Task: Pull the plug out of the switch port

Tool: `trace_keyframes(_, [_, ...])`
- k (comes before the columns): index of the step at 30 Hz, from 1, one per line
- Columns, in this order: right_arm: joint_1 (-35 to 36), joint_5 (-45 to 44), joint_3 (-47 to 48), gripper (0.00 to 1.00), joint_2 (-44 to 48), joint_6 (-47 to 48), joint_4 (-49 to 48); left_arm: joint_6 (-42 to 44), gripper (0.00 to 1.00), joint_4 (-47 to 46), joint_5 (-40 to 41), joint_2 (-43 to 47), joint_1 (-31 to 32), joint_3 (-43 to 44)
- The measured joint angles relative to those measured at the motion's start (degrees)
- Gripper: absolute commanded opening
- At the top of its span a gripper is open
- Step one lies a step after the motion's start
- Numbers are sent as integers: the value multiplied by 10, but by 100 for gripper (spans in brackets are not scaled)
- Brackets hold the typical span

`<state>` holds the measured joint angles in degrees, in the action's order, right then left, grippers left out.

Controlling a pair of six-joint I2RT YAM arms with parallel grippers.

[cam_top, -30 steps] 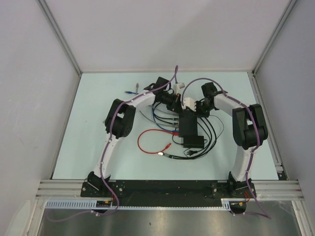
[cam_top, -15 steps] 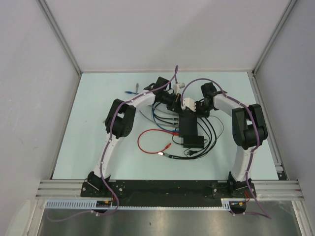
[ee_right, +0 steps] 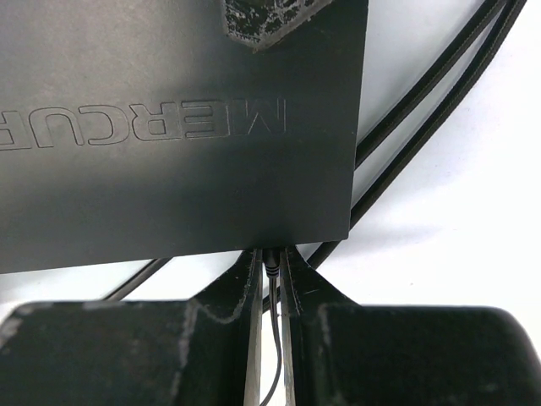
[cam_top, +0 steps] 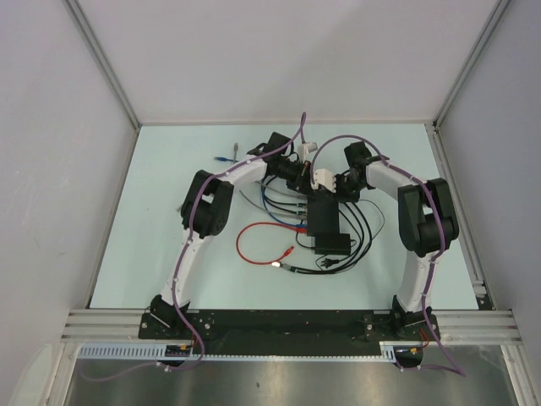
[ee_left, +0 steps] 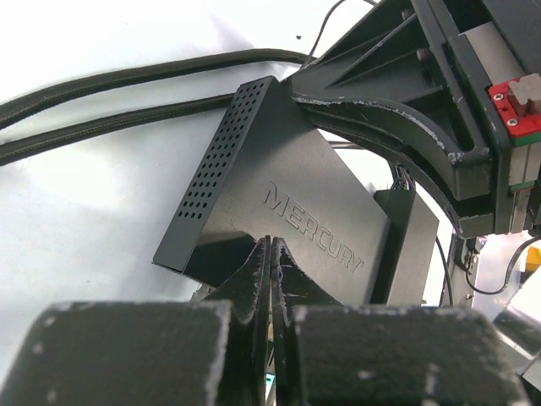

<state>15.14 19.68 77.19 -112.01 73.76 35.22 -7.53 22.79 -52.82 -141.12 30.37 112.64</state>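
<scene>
pinching plug (ee_right: 272, 272) at switch (ee_right: 169, 169) edge with right gripper (ee_right: 270, 255), left gripper (ee_left: 270, 247) closed tight

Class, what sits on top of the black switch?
The left gripper, shut, rests its tips on the switch lid. Whatever lies beneath the switch is hidden.

Bright, even, diffuse light falls from above; the table (cam_top: 169, 254) carries only faint, soft shadows under the arms. In both wrist views the bare tabletop blows out white, the switch (ee_left: 287, 211) lid shows a dull sheen, and the near foreground blurs
</scene>
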Motion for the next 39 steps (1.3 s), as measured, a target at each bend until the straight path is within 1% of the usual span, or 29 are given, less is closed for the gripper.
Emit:
trace_keyframes(12, [-1,16,54,5,-34,-30,29,0,0,0,-1,0,0,0])
trace_keyframes(19, [1,23,56,6,-35,-58,33,0,0,1,-1,0,0,0])
trace_keyframes(28, [12,14,37,6,-26,-57,10,0,0,1,-1,0,1,0])
trace_keyframes(39, [14,10,36,7,-26,-47,12,1,0,1,-1,0,3,0])
